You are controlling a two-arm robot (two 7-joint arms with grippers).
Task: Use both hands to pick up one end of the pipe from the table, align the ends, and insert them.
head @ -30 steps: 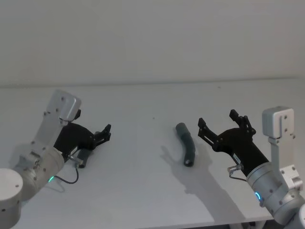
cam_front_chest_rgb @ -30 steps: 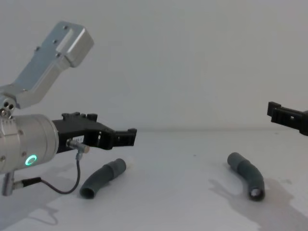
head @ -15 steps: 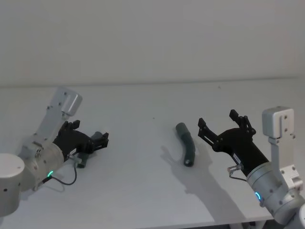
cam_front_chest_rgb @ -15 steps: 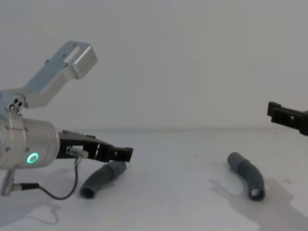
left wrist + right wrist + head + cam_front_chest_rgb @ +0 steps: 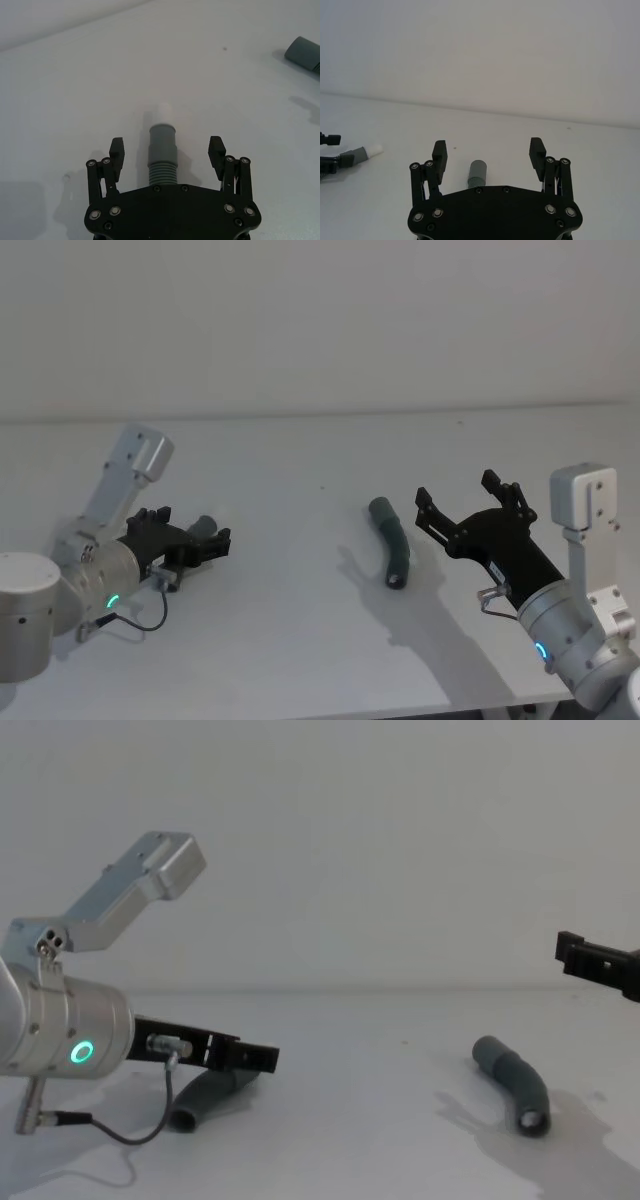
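On the white table (image 5: 300, 640), the pipe piece with the white tip (image 5: 162, 150) lies on the left. My left gripper (image 5: 166, 147) is low over it and open, one finger on each side of its grey collar, the white tip (image 5: 163, 109) poking out ahead. The head view shows this gripper (image 5: 208, 536) over the same piece (image 5: 204, 525). The other curved grey piece (image 5: 392, 540) lies right of centre. My right gripper (image 5: 456, 488) hovers open to its right, above the table, with that piece (image 5: 476, 172) seen between its fingers.
A plain pale wall rises behind the table's far edge (image 5: 320, 412). Bare table surface lies between the two pipe pieces. A thin cable (image 5: 120, 1132) loops under the left wrist. In the chest view, the right gripper's fingertip (image 5: 590, 960) enters at the right edge.
My left gripper has dropped toward the table and now straddles the white-tipped piece. The right gripper and the other piece have not moved.
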